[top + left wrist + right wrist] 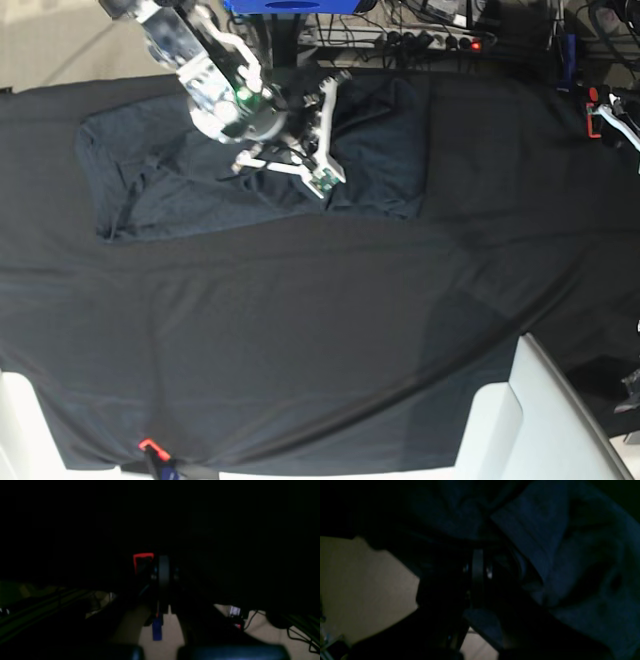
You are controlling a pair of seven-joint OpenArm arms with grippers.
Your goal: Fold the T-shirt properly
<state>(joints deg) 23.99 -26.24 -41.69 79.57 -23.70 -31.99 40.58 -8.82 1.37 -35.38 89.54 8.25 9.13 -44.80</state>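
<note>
Most of job left. T-shirt (200,180) lies at far side of counter (300,340) on black cloth, bunched and wrinkly, no neat fold yet. Sleeve side on picture's left looks flat; middle is heaped up under my right arm. My right end effector (322,180) sits down on shirt middle, pinched tight, I think on fold of shirt cloth. My left end effector (612,118) waits far off at counter edge, closed, holding nothing. Still to do: smooth shirt, fold sides in, fold in half.
</note>
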